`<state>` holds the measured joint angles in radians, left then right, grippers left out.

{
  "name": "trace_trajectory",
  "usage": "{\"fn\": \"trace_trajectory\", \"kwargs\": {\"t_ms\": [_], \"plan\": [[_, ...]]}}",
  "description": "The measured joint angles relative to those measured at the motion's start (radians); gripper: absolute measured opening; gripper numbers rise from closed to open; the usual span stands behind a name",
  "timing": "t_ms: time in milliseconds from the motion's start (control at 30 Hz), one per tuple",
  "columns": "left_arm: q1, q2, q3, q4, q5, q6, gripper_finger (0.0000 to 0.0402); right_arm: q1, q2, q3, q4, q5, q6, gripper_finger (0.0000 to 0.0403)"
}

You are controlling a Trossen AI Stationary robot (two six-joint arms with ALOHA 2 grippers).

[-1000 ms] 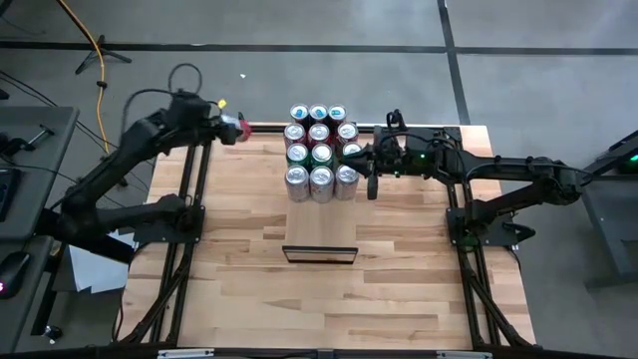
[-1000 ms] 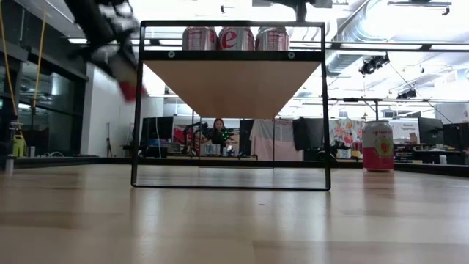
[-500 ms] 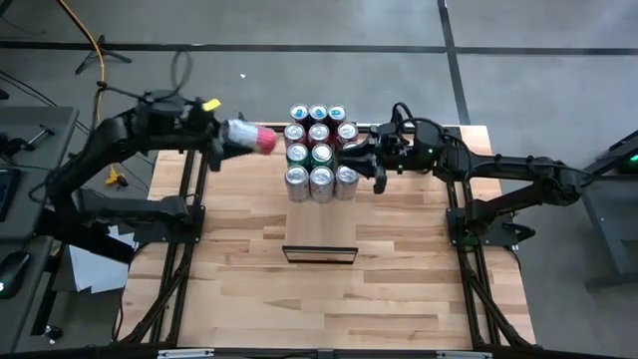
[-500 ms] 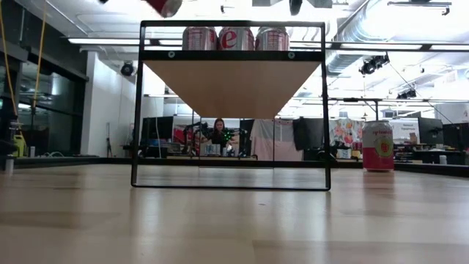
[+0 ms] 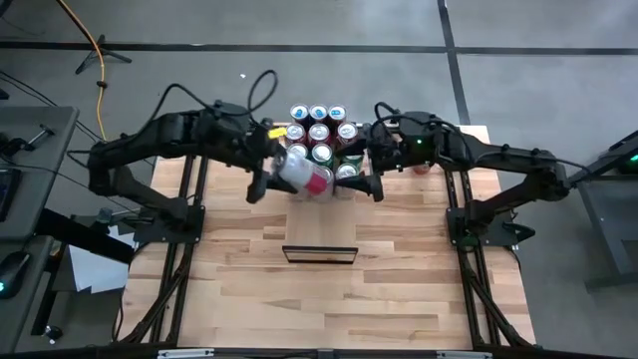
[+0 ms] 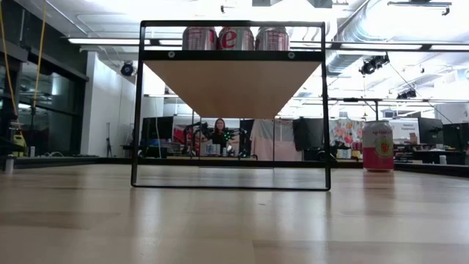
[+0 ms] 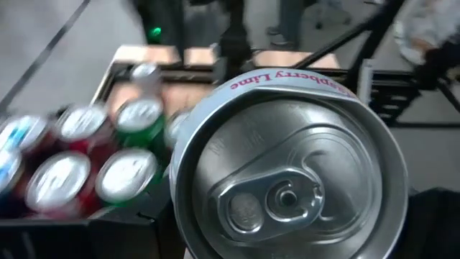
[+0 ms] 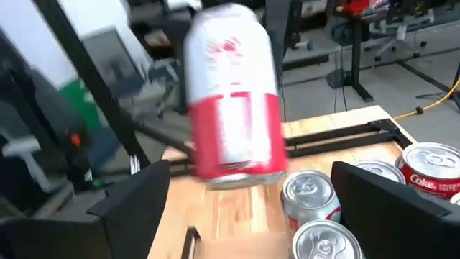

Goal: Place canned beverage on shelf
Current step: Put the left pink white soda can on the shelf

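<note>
Left claw (image 5: 271, 179) bringing a white-and-red aluminium drink can (image 5: 302, 176) in over the shelf, right claw (image 5: 371, 172) standing wide

Going left to right: the left claw is clamped on the white-and-red can, holding it tilted above the near row of the silver-topped cans (image 5: 318, 135) already packed on the pale smooth wooden shelf panel (image 5: 319, 227) with its thin dark frame; my guess is it's lining up a free spot in front of them. On the other side of the cluster the right claw has its fingers spread with nothing between them, probably just done dropping one off. Everything sits on the plank-patterned wooden bench (image 5: 399, 279); a pink can (image 6: 378, 146) stands alone off to the side, and behind is an open workshop with bright ceiling lights and a person at a desk.
</note>
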<state>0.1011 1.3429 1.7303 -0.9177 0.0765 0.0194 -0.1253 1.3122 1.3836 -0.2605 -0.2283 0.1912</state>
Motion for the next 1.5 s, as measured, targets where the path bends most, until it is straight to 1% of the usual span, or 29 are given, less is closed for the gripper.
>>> {"fn": "trace_trajectory", "kwargs": {"t_ms": [133, 233, 300, 400, 467, 667, 767, 967, 1133, 1200, 1400, 1500], "plan": [[-0.055, 0.078, 0.092, -0.004, -0.016, 0.074, 0.0224, 0.014, 0.051, 0.092, -0.097, 0.000, -0.085, 0.0376], [-0.088, 0.112, 0.122, -0.019, -0.055, 0.113, 0.0224, 0.016, 0.083, 0.133, -0.132, -0.008, -0.114, 0.0376], [-0.110, 0.123, 0.125, -0.019, -0.086, 0.137, 0.0224, 0.015, 0.100, 0.156, -0.143, -0.033, -0.114, 0.0376], [-0.142, 0.140, 0.125, -0.045, -0.144, 0.149, 0.0224, 0.015, 0.116, 0.171, -0.162, -0.124, -0.114, 0.0376], [-0.160, 0.147, 0.125, -0.056, -0.165, 0.160, 0.0224, 0.024, 0.127, 0.171, -0.173, -0.169, -0.113, 0.0376], [-0.206, 0.165, 0.125, -0.036, -0.195, 0.264, 0.0228, 0.080, 0.170, 0.171, -0.184, -0.176, -0.086, 0.0376], [-0.226, 0.169, 0.125, -0.034, -0.186, 0.337, 0.0225, 0.113, 0.190, 0.171, -0.178, -0.158, -0.046, 0.0376], [-0.265, 0.182, 0.125, -0.022, -0.164, 0.487, 0.0231, 0.171, 0.239, 0.171, -0.139, -0.164, 0.067, 0.0376], [-0.294, 0.191, 0.125, -0.008, -0.152, 0.557, 0.0230, 0.217, 0.261, 0.171, -0.099, -0.161, 0.133, 0.0376], [-0.301, 0.199, 0.125, -0.001, -0.127, 0.566, 0.0230, 0.234, 0.261, 0.171, -0.099, -0.156, 0.143, 0.0376], [-0.317, 0.208, 0.125, 0.010, -0.129, 0.569, 0.0238, 0.266, 0.259, 0.171, -0.085, -0.134, 0.142, 0.0375], [-0.318, 0.216, 0.125, 0.011, -0.127, 0.566, 0.0239, 0.270, 0.258, 0.171, -0.101, -0.131, 0.142, 0.0367]]}}
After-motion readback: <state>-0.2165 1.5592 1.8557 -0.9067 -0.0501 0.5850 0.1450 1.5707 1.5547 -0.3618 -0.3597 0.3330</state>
